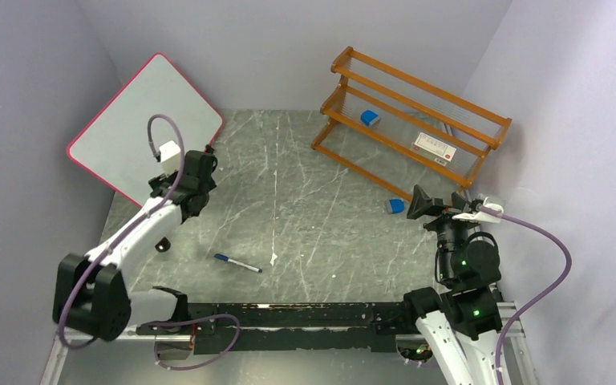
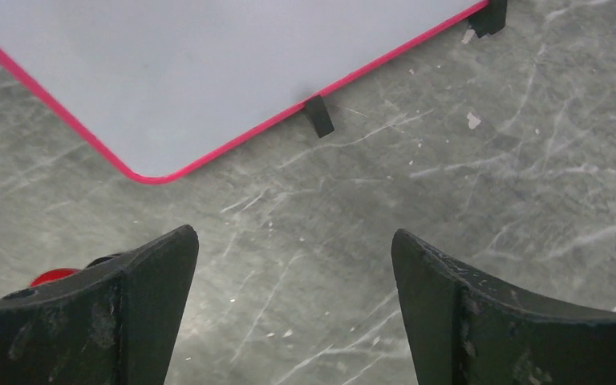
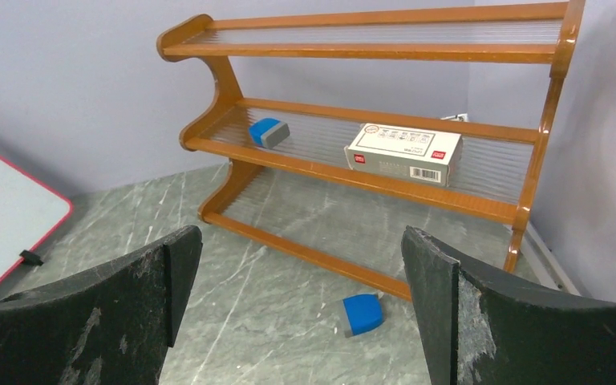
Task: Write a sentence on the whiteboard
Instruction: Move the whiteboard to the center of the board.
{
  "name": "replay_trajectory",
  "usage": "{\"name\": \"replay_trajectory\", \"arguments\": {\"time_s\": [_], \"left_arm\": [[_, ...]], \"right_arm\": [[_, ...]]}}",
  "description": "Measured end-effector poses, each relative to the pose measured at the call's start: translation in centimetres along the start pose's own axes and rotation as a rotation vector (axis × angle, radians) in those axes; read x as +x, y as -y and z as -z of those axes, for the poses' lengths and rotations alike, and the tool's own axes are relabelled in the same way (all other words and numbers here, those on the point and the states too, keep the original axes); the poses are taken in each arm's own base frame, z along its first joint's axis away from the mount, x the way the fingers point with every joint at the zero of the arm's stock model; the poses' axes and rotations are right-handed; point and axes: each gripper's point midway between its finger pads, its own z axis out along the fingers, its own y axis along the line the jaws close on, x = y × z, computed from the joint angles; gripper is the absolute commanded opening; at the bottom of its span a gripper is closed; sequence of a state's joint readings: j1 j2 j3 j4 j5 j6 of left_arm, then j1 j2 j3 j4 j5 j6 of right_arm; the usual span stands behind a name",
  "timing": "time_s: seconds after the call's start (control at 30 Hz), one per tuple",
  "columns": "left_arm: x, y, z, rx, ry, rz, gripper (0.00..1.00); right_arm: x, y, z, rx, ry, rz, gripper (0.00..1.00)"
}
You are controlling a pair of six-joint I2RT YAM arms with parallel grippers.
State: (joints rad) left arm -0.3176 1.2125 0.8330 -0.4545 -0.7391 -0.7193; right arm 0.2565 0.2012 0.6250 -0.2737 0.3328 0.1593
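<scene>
- Pink-red rim frames the whiteboard [image 1: 140, 120], which leans at the far left of the grey stone-look table [image 1: 321, 233]. Its face shows no writing, so the sentence is not yet begun.
- The left gripper [image 2: 293, 241] hovers just before the board's lower edge, jaws spread wide with nothing between them.
- The right gripper [image 3: 301, 241] is likewise released and empty, facing the wooden rack [image 3: 369, 160] at the far right.
- The blue-ended marker [image 1: 237, 263] lies near the middle, well apart from both. Fetching it likely comes first: grasp across the barrel, leaving the tip free.

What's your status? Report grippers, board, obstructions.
Left gripper jaws open, empty, near whiteboard. Right gripper jaws open, empty. Board blank, nothing written. Marker lying on table, nothing blocking it.
</scene>
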Motion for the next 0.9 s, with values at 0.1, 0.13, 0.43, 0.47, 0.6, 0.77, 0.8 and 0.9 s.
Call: {"name": "replay_trajectory", "arguments": {"time_s": [0.1,0.13,0.43,0.47,0.6,0.77,0.8,0.9], "left_arm": [[0.8,1.0,-1.9,-0.048,-0.021,0.019,0.92],[0.9,1.3,-2.3,-0.058,-0.026,0.023,0.92],[2.5,2.8,-7.1,-0.156,-0.044,0.1,0.74],[2.7,2.7,-7.7,-0.17,-0.048,0.111,0.72],[3.0,2.4,-9.8,-0.22,-0.059,0.152,0.64],[3.1,2.6,-12.2,-0.255,-0.066,0.181,0.51],[3.1,2.6,-12.7,-0.263,-0.072,0.185,0.49],[3.5,2.3,-14.0,-0.282,-0.087,0.197,0.47]], "right_arm": [[0.3,-0.1,0.0,-0.008,-0.003,0.001,1.0],[0.3,-0.1,0.1,-0.01,-0.003,0.002,1.0],[0.2,-0.3,0.2,-0.02,0.007,-0.004,1.0],[0.2,-0.4,0.2,-0.022,0.007,-0.004,1.0],[0.2,-0.4,0.2,-0.025,0.007,-0.003,1.0],[0.5,-0.4,0.1,-0.025,0.002,-0.001,1.0],[0.6,-0.4,0.1,-0.025,0.002,-0.001,1.0],[0.5,-0.4,0.1,-0.025,0.004,-0.001,1.0]]}}
